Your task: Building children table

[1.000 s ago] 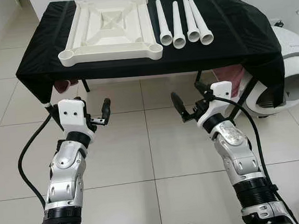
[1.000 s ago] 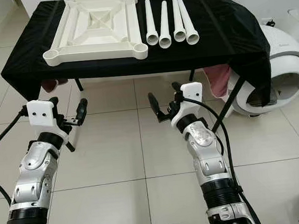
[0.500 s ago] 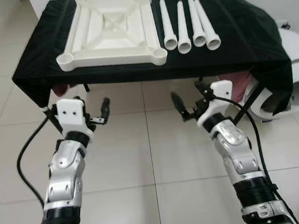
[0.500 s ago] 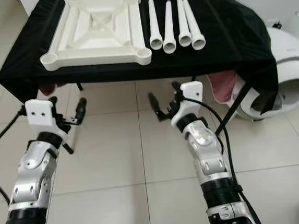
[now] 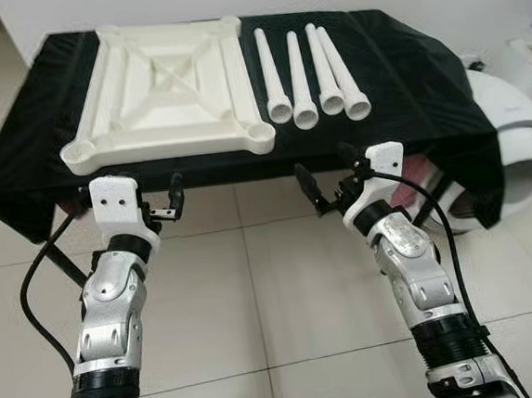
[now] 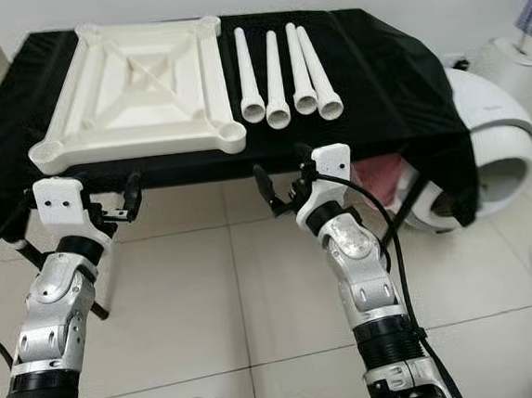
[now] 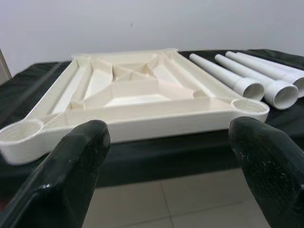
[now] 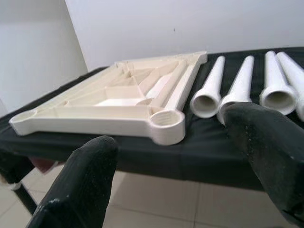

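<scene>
A white square tabletop [image 5: 166,101] lies upside down on the left half of a table draped in black cloth [image 5: 423,73]. It has round sockets at its corners. Beside it, to the right, several white tube legs [image 5: 301,82] lie side by side with their wide ends toward me. My left gripper [image 5: 166,204] hangs open and empty just in front of the table's front edge, facing the tabletop [image 7: 128,95]. The right gripper [image 5: 331,179] is also open and empty, just in front of the edge, with a corner socket [image 8: 166,124] straight ahead.
A rounded white appliance [image 5: 522,139] stands on the floor at the right end of the table. Pink cloth [image 5: 422,171] hangs under the table near my right wrist. A white wall runs behind the table. Tiled floor [image 5: 265,292] lies below my arms.
The view has closed in on the table and shifted, so the camera moved forward. Both grippers now sit closer, right at the table's front edge, still open.
</scene>
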You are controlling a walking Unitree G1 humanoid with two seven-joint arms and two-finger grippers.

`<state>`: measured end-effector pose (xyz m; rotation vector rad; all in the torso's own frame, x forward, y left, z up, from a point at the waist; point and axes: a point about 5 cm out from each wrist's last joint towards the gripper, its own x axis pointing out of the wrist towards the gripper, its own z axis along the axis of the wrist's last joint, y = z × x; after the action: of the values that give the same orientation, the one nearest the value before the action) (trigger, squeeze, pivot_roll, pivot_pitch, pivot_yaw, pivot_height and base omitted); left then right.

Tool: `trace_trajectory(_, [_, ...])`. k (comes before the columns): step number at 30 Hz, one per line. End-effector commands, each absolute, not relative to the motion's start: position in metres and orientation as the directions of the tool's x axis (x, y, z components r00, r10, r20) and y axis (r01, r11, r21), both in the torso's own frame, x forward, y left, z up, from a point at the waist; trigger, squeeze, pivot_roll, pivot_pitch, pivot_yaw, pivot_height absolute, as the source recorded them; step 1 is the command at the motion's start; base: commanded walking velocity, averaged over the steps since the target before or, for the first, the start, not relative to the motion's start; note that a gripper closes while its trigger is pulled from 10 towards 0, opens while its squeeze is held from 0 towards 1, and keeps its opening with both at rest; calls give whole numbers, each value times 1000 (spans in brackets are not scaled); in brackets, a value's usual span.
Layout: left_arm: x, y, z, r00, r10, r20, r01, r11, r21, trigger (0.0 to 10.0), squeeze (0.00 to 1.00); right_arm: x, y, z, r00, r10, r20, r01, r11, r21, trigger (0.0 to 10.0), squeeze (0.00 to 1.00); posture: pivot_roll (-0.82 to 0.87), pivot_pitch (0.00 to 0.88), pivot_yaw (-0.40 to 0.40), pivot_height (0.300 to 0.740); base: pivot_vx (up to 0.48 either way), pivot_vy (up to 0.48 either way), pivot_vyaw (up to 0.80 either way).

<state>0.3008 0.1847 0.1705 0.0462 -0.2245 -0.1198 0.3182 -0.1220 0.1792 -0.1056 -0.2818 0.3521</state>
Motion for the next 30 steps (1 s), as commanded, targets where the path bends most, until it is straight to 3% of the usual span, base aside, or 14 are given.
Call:
trace_trajectory(1, [300,180,169,966,-145,216,135,989,60,10000,0,318,-128,177,910,334,247,-306,941,-144,10000,0,-16,76,-24,740,285,0,0])
trace_trajectory(30, [299,181,170,967,-136,217,127,990,53,10000,0,318,-129,177,907,340,247,-310,938,-152,10000,0,-15,87,-25,740,281,0,0])
